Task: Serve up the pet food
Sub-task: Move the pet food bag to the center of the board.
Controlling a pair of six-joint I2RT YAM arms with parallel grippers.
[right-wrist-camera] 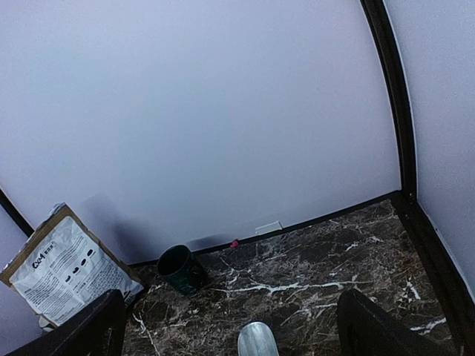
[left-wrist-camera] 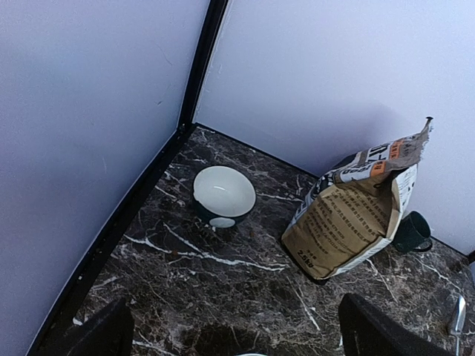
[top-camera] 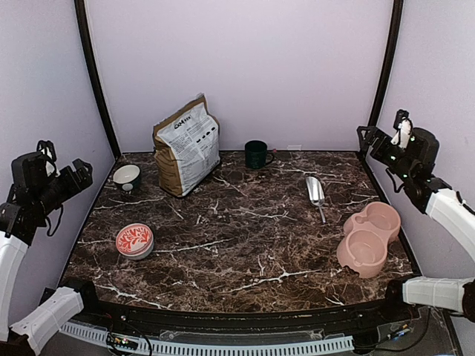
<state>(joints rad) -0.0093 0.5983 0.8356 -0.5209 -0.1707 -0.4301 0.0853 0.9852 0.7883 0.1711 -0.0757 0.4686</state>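
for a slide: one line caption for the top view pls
Left gripper and right gripper open, raised off the marble table; paper bag, metal scoop, pink double bowl untouched.

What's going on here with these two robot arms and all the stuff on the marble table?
Nothing is being handled right now. Both arms are raised off to the sides, the left gripper and right gripper open and empty. On the dark marble table sit a tan-and-white paper bag, a dark green mug, a silver metal scoop, a pink plastic double bowl, a white-lined dark bowl and a red-patterned bowl. No pet food is visible; the pink bowl looks empty.
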